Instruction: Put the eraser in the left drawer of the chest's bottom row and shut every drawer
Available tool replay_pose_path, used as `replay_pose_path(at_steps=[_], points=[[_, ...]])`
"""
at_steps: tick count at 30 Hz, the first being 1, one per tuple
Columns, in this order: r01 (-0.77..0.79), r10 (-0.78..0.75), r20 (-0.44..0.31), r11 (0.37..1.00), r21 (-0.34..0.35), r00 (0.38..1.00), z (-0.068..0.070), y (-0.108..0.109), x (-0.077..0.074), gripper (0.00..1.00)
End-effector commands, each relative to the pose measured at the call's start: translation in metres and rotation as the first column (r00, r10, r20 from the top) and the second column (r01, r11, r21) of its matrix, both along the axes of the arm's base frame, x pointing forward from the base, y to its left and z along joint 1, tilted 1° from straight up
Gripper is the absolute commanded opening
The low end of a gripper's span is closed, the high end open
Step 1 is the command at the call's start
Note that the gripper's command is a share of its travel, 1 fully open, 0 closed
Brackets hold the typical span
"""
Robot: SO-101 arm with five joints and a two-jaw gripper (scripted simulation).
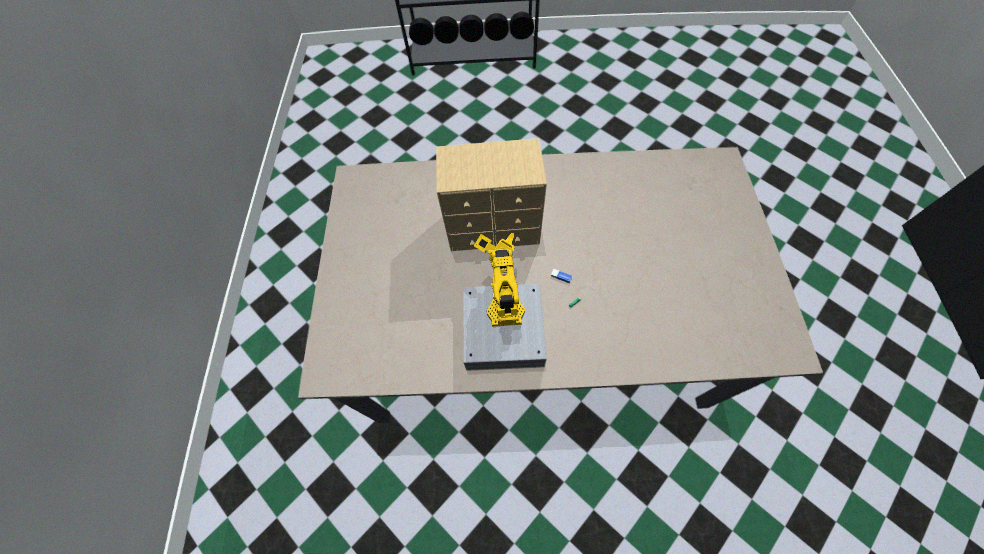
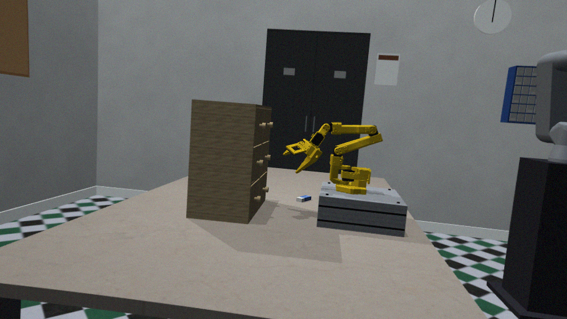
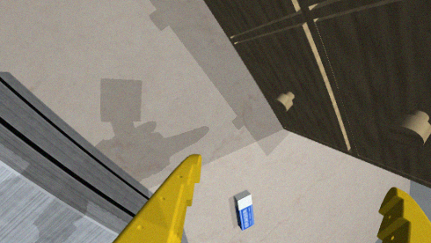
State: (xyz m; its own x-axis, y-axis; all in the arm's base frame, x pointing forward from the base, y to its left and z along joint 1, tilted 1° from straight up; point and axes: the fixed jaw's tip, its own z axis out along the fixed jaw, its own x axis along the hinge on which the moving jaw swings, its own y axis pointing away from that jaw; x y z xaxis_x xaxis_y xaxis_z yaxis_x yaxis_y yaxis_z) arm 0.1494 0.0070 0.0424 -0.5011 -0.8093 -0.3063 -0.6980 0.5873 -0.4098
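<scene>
The eraser (image 1: pixel 561 275) (image 2: pixel 303 198) (image 3: pixel 244 210), white with a blue sleeve, lies flat on the table (image 1: pixel 688 275), right of the arm and in front of the chest's right side. The wooden chest (image 1: pixel 490 165) (image 2: pixel 222 158) (image 3: pixel 352 66) has three rows of two drawers, all shut. Its bottom right drawer (image 1: pixel 469 239) shows its knob (image 3: pixel 286 100) in the wrist view. My gripper (image 1: pixel 495 242) (image 2: pixel 291 161) (image 3: pixel 295 176) is open and empty. It hangs in the air just in front of the bottom drawers, above and left of the eraser.
A small green stick (image 1: pixel 574 302) lies on the table near the eraser, closer to the front. The arm stands on a grey block (image 1: pixel 502 344) (image 2: pixel 361 205) (image 3: pixel 35 176) in front of the chest.
</scene>
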Motion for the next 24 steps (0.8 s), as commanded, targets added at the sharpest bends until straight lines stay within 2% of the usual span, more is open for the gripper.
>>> replay_pose_path(at_steps=[1, 11, 24], points=[[-0.093, 0.092, -0.026, 0.995, -0.045, 0.995, -0.0049, 0.001, -0.0049, 0.5], [-0.266, 0.263, -0.04, 0.954, -0.14, 0.964, -0.0053, 0.0005, -0.0055, 0.5], [-0.502, 0.498, -0.089, 0.822, -0.27, 0.863, -0.0055, -0.0003, -0.0059, 0.5]])
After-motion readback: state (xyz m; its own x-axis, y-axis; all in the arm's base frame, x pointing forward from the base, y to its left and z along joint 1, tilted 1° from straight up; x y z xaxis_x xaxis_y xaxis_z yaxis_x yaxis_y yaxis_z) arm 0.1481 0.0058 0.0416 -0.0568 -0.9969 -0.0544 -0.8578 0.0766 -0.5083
